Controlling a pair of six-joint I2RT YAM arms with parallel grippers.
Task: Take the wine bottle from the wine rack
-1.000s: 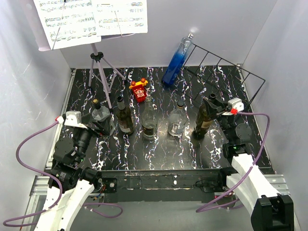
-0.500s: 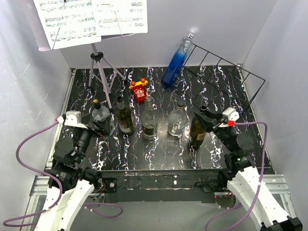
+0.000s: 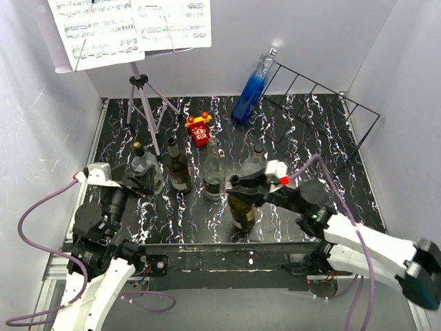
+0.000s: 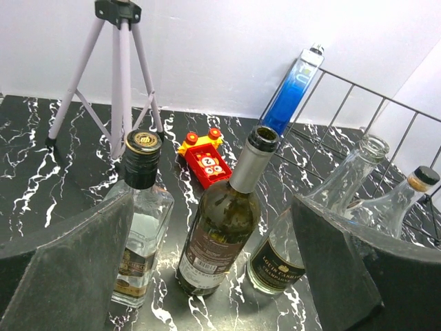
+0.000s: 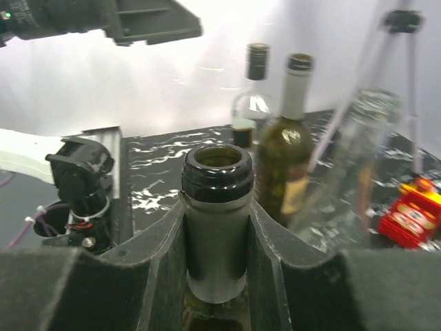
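Note:
My right gripper (image 3: pixel 239 185) is shut on the neck of a dark green wine bottle (image 3: pixel 242 209), which is being carried upright over the middle front of the table. In the right wrist view the open-mouthed neck (image 5: pixel 216 227) sits clamped between both pads. The black wire wine rack (image 3: pixel 324 110) stands at the back right, well away from this bottle. A blue bottle (image 3: pixel 253 86) leans at its left end. Over at the left, my left gripper (image 3: pixel 140 176) is open beside a square clear bottle (image 3: pixel 142 165), and nothing is between its fingers (image 4: pixel 83 262).
A row of upright bottles crosses the table: a dark one (image 3: pixel 178 165), a clear one (image 3: pixel 213 174) and a round clear one (image 3: pixel 256 160) just behind the held bottle. A red toy (image 3: pixel 199 129) and a tripod music stand (image 3: pixel 141 103) stand further back. White walls close three sides.
My right arm has carried the dark bottle from the right side leftward and nearer, to the middle front. The left arm has barely shifted.

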